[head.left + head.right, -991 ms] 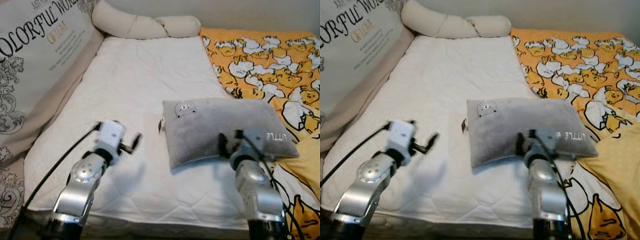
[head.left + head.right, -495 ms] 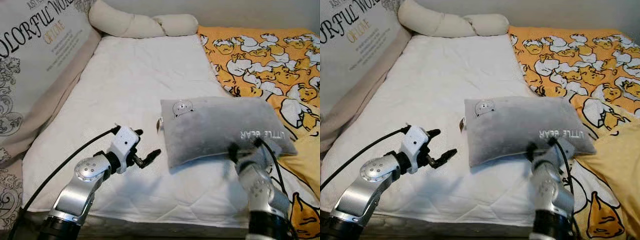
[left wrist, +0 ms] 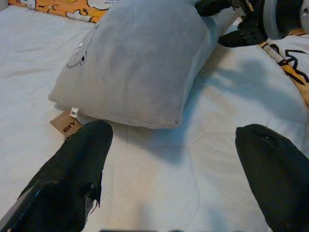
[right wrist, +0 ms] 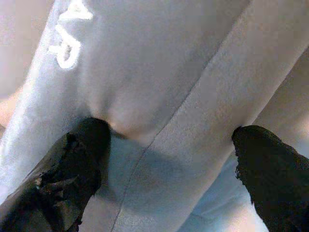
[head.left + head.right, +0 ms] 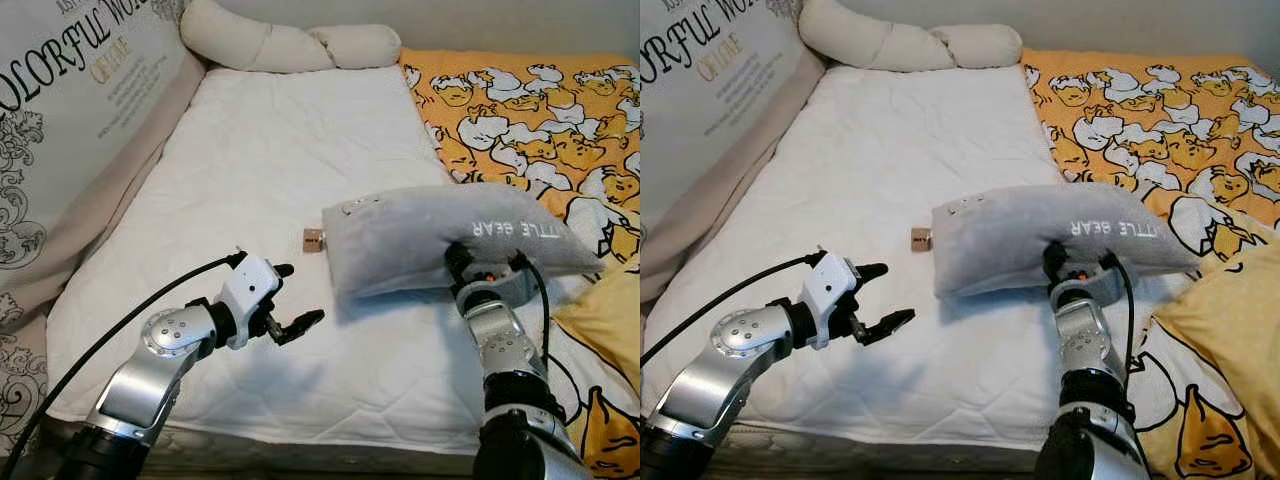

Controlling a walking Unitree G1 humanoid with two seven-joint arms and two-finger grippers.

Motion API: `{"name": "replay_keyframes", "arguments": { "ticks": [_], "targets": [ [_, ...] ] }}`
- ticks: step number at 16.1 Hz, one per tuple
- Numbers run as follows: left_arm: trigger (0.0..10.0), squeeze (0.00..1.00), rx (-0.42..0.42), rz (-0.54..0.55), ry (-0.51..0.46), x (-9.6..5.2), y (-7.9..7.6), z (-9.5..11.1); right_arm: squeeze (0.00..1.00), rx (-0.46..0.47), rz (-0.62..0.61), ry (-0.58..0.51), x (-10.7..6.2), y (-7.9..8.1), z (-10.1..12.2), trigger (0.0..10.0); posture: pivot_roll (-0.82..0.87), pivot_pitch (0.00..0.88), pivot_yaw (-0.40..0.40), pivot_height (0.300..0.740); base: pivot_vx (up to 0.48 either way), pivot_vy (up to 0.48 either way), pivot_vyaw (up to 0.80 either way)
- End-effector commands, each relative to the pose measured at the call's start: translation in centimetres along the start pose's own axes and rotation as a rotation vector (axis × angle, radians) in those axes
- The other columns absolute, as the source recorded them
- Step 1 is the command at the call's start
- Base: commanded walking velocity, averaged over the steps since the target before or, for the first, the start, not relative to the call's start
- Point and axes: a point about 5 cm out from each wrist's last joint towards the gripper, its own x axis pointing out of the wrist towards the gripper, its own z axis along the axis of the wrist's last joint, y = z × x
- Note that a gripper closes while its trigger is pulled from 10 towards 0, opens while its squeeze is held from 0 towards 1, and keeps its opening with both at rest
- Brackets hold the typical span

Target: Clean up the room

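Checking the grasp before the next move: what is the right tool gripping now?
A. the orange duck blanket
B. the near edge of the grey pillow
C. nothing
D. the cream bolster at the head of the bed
B: the right tool is at the near edge of the grey pillow, which is tipped up off the white mattress, with its fingers pressing into the grey fabric.

a home bedroom: a bed with a white quilted mattress pad [image 5: 270, 180], duck-print blanket [image 5: 530, 110] and pillows.
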Motion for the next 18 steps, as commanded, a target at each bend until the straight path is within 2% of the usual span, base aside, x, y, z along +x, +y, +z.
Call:
{"name": "replay_keyframes", "arguments": {
  "ticks": [1, 2, 4, 7, 10, 13, 14, 15, 16, 17, 18],
  "targets": [
    [10.0, 0.0, 0.008, -0.004, -0.006, -0.3, -0.1, 0.3, 0.0, 0.074, 0.069, -0.035, 0.4, 0.9, 0.4, 10.0, 0.11, 0.0, -0.002, 0.74, 0.0, 0.0, 0.0],
    [10.0, 0.0, 0.009, -0.003, -0.005, -0.3, -0.1, 0.3, 0.0, 0.127, 0.113, -0.055, 0.3, 1.2, 0.5, 10.0, 0.12, 0.0, -0.01, 0.74, 0.0, 0.0, 0.0],
    [10.0, 0.0, 0.008, -0.001, -0.006, -0.4, -0.2, 0.3, 0.0, 0.178, 0.131, -0.101, 0.2, 0.9, 0.7, 10.0, 0.12, 0.0, -0.012, 0.74, 0.0, 0.0, 0.0],
    [10.0, 0.0, 0.008, -0.008, -0.005, -0.5, -0.4, 0.3, 0.0, 0.286, 0.172, -0.141, -0.1, 0.1, 0.8, 10.0, 0.12, 0.0, -0.007, 0.74, 0.0, 0.0, 0.0],
    [10.0, 0.0, 0.006, -0.018, -0.012, -0.5, -0.4, 0.4, 0.0, 0.334, 0.227, -0.144, -0.2, 0.3, 0.8, 10.0, 0.12, 0.0, -0.006, 0.74, 0.0, 0.0, 0.0],
    [10.0, 0.0, 0.007, -0.02, -0.013, -0.5, -0.4, 0.4, 0.0, 0.316, 0.17, -0.107, 0.3, 0.2, 0.6, 10.0, 0.12, 0.0, -0.007, 0.74, 0.0, 0.0, 0.0],
    [10.0, 0.0, 0.009, -0.024, -0.008, -0.5, -0.5, 0.3, 0.0, 0.262, 0.102, -0.06, 0.6, -0.1, 0.3, 10.0, 0.12, 0.0, -0.007, 0.74, 0.0, 0.0, 0.0],
    [10.0, 0.0, 0.009, -0.024, -0.008, -0.5, -0.5, 0.3, 0.0, 0.262, 0.102, -0.06, 0.6, -0.1, 0.3, 10.0, 0.12, 0.0, -0.007, 0.74, 0.0, 0.0, 0.0],
    [10.0, 0.0, 0.01, -0.03, -0.001, -0.5, -0.6, 0.2, 0.0, 0.221, 0.019, -0.046, 0.7, -0.8, 0.3, 1.8, 0.12, 0.0, -0.01, 0.74, 0.0, 0.0, 0.0],
    [10.0, 0.0, 0.006, -0.037, 0.003, -0.5, -0.7, 0.1, 0.0, 0.211, 0.0, -0.038, 0.8, -1.1, 0.3, 0.0, 0.13, 0.0, -0.013, 0.74, 0.0, 0.0, 0.0],
    [10.0, 0.0, 0.004, -0.041, 0.006, -0.5, -0.8, 0.0, 0.0, 0.192, 0.002, -0.028, 0.8, -1.0, 0.3, 0.0, 0.12, 0.0, -0.017, 0.74, 0.0, 0.0, 0.0]
  ]
}}
